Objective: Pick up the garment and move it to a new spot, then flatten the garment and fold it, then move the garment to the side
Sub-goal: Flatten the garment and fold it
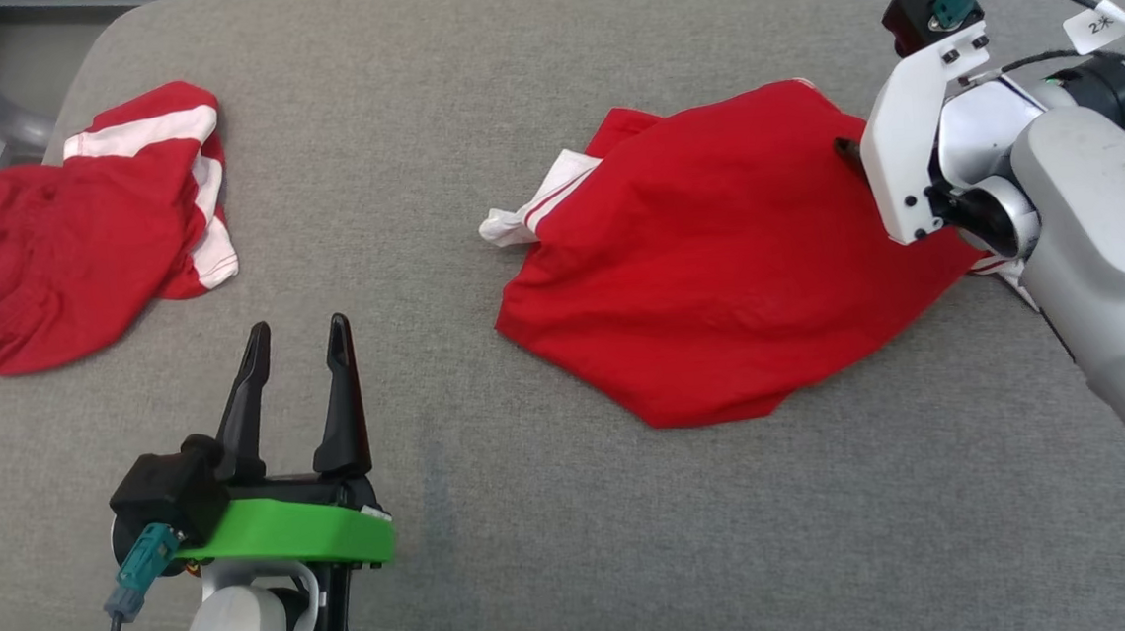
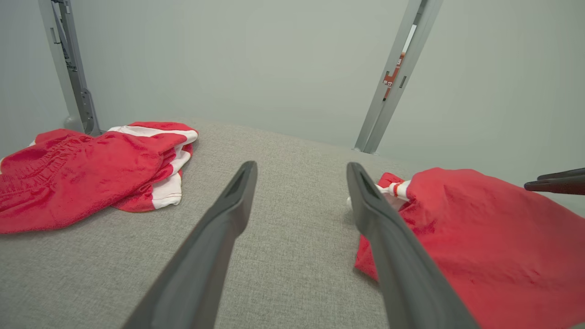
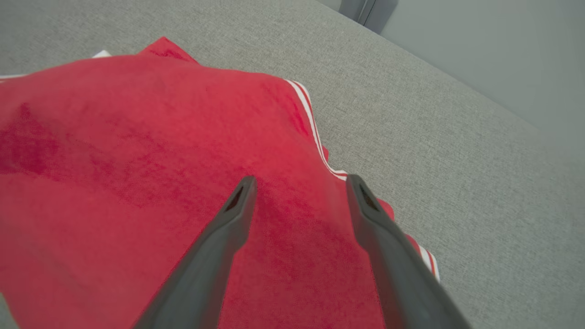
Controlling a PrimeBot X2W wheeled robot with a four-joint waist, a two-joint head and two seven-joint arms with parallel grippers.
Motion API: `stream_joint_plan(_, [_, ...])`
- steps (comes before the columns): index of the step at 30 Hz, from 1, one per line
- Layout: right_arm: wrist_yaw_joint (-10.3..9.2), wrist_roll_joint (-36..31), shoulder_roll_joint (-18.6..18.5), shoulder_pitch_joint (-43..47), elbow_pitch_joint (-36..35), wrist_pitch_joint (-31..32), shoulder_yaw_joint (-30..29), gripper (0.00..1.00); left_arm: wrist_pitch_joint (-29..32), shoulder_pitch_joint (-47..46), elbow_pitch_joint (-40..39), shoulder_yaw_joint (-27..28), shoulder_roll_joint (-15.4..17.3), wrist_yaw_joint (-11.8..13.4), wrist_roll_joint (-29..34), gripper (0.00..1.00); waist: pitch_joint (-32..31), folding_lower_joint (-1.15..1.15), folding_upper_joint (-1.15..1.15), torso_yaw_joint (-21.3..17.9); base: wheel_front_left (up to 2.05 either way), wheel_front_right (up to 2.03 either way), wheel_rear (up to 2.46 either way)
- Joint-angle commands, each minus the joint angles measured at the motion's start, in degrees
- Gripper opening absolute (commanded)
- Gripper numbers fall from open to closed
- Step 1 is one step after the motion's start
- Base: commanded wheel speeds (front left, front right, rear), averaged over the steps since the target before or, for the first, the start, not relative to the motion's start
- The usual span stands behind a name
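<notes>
The left claw point(image 1: 298, 326) stands spread over the grey woven cushion point(image 1: 497, 518). To its right lies the red garment with white stripes point(image 1: 717, 265), nearly flat. Above it is the right claw point(image 3: 300, 178), spread too. Its wrist view gives the striped hem point(image 3: 315, 132) beside the fingers point(image 3: 219, 237), which the arm point(image 1: 1090, 219) covers in the head view. I would pinch that hem low. Far left of the left claw lies a crumpled red-and-white cloth point(image 1: 71, 231).

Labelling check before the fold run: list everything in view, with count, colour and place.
spread garment: 1, red with white stripes, right half of the cushion
crumpled garment: 1, red with white bands, far left of the cushion
cushion: 1, grey fabric, under both garments
metal posts: 2, grey, behind the cushion
left gripper: 1, dark fingers, open, over bare cushion between the garments
right gripper: 1, dark fingers, open, over the spread garment's right part
</notes>
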Motion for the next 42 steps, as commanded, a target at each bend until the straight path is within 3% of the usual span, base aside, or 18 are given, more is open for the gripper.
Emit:
stream_joint_plan(1, [-0.09,1.2,-1.0,-0.9,1.0,0.6,1.0,1.0,0.0,-0.9,-0.4,-0.1,0.1,0.3,-0.4,1.0,3.0,0.0,0.0,3.5,0.0,0.0,0.0])
stream_joint_plan(9, [-0.09,3.4,-5.1,-1.7,5.2,-0.8,7.2,1.0,0.0,-0.7,-0.8,-0.8,0.2,0.4,-0.9,1.0,4.0,0.0,0.0,5.1,0.0,0.0,0.0])
stream_joint_plan(10, [-0.09,3.5,-5.3,-1.9,5.5,-1.3,7.9,0.95,0.0,-0.6,-0.9,-0.9,0.2,0.4,-0.8,1.0,4.1,0.0,0.0,5.1,0.0,0.0,0.0])
stream_joint_plan(11, [-0.09,4.0,-5.3,-2.1,5.7,-1.8,8.6,0.08,0.0,-0.5,-0.9,-0.8,0.2,0.4,-0.7,1.0,4.1,0.0,0.0,5.0,0.0,0.0,0.0])
stream_joint_plan(12, [-0.09,4.4,-5.4,-2.4,5.9,-2.1,9.2,0.0,0.0,-0.4,-1.0,-0.7,0.2,0.4,-0.6,1.0,4.0,0.0,0.0,5.0,0.0,0.0,0.0])
stream_joint_plan(16, [-0.09,3.1,-6.5,-4.2,5.0,-7.2,12.4,0.0,0.0,-0.5,-0.8,-0.7,0.2,0.4,-0.4,1.0,3.6,0.0,0.0,4.5,0.0,0.0,0.0])
stream_joint_plan(20, [-0.09,0.3,-6.1,-7.2,4.4,-16.4,14.6,0.0,0.0,-0.5,-0.6,-1.1,0.2,0.3,-0.4,1.0,2.9,0.0,0.0,4.2,0.0,0.0,0.0])
stream_joint_plan(32, [-0.09,-2.0,2.7,-16.4,2.8,-48.1,16.4,0.0,0.0,0.3,-0.5,-0.8,0.2,0.3,0.0,1.0,1.6,0.0,0.0,4.4,0.0,0.0,0.0])
stream_joint_plan(36, [-0.09,-1.6,2.1,-14.0,5.4,-49.9,18.7,0.0,0.0,0.5,-0.6,-0.6,0.2,0.3,0.2,1.0,1.5,0.0,0.0,4.0,0.0,0.0,0.0])
stream_joint_plan(42, [-0.09,-0.9,-3.3,-8.0,10.6,-49.9,26.0,0.0,0.0,0.1,-0.7,-0.6,0.2,0.3,0.2,1.0,2.0,0.0,0.0,3.2,0.0,0.0,0.0])
